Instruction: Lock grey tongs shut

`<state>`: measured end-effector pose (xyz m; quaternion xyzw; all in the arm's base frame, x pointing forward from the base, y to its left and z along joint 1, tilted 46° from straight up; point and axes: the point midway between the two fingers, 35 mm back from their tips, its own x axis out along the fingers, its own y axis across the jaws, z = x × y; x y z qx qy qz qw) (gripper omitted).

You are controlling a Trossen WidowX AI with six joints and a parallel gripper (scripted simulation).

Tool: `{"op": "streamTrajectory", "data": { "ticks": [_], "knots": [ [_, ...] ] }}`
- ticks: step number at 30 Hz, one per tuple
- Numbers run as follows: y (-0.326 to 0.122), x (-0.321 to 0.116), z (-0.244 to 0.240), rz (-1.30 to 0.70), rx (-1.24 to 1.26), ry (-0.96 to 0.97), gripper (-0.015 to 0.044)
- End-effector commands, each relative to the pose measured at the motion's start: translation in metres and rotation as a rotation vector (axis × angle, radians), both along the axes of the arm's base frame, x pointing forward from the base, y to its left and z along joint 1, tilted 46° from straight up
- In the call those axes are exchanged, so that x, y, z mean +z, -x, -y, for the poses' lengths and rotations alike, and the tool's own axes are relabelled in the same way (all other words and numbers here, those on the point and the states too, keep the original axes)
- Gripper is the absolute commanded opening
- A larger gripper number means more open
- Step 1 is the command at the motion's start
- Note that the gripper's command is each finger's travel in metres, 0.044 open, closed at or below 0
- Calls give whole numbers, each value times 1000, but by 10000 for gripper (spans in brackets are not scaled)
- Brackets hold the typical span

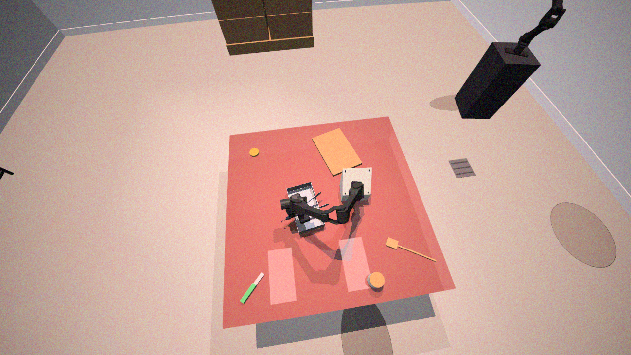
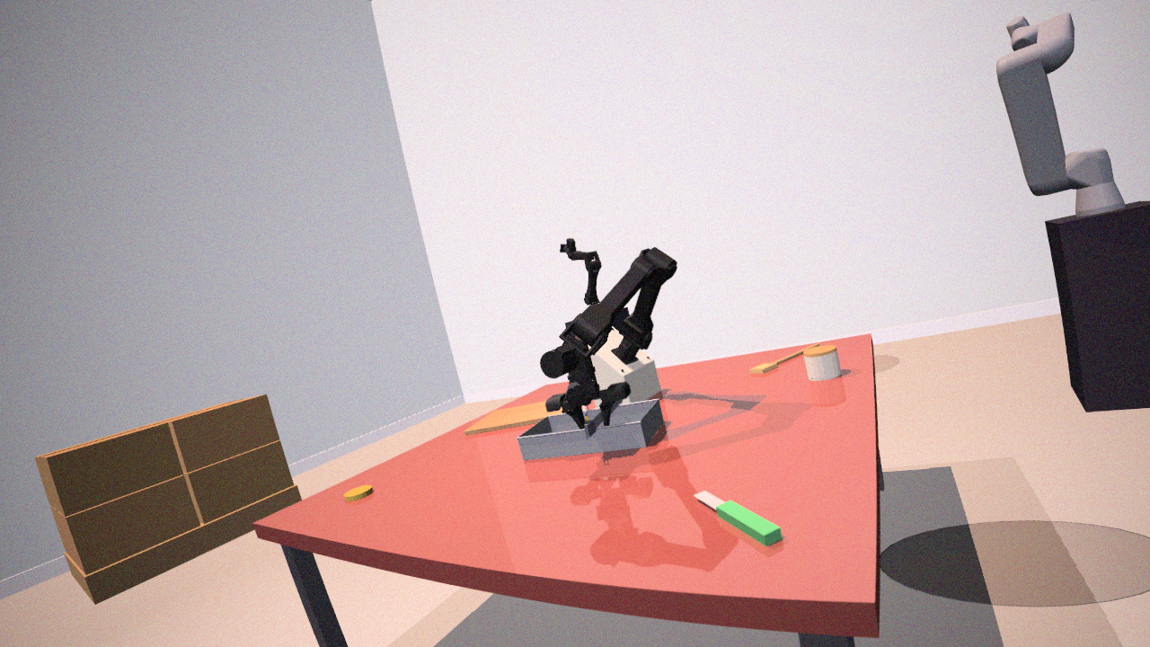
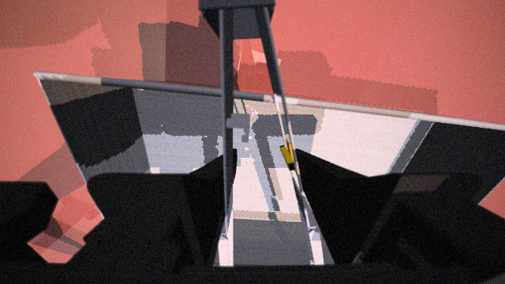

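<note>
The grey tongs [image 3: 226, 79] [image 1: 318, 194] lie across the roasting tin [image 3: 347, 138] [image 2: 551, 447], with their hinge block over one long side and their tips on the arm's base side. A small yellow piece [image 3: 288, 155] sits on one tong arm. My gripper [image 3: 264, 153] [image 1: 299, 211] [image 2: 593, 423] points down into the tin, with one finger against the outside of each tong arm. It is shut on the tongs, whose arms still stand apart in a V. The wooden board [image 1: 337, 150] [image 2: 502, 418] lies behind the tin, near the arm's base.
The pale base block [image 1: 356, 174] stands between the board and the arm's elbow. A yellow disc [image 1: 254, 152] [image 2: 358, 492], a green-handled knife [image 1: 248, 293] [image 2: 749, 521], a wooden spatula [image 1: 416, 253] and a jar with an orange lid [image 1: 376, 280] [image 2: 821, 363] are on the table.
</note>
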<state>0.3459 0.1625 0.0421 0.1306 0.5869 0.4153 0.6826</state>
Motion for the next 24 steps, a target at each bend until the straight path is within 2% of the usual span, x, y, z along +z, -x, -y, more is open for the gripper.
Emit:
{"op": "streamTrajectory", "data": {
  "ticks": [1,24],
  "knots": [
    [0,0,0,1,1,0,208],
    [0,0,0,1,1,0,55]
  ]
}}
